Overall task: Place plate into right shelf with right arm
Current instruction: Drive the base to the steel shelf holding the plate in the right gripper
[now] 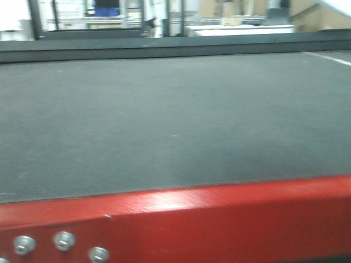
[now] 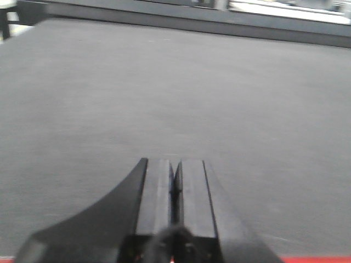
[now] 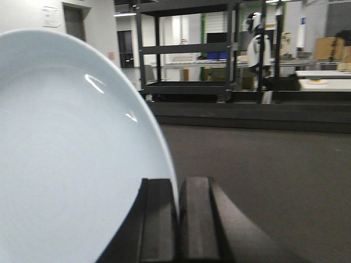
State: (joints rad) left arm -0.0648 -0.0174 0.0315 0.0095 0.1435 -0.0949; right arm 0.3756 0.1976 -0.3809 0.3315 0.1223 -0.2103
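The white plate (image 3: 66,153) fills the left half of the right wrist view, standing on edge with its glossy inner face toward the camera. My right gripper (image 3: 178,181) is shut on the plate's rim, one finger on each side of the thin edge. It holds the plate above a dark grey surface (image 3: 263,175). My left gripper (image 2: 175,161) is shut with nothing between its fingers and hovers low over the same grey mat. Neither gripper shows in the front view. The right shelf is out of view.
A dark grey mat (image 1: 164,120) covers the wide table, with a red metal front edge (image 1: 219,213) carrying several bolts. A black tiered rack (image 3: 186,49) stands far behind the table. Further tables and boxes lie in the background.
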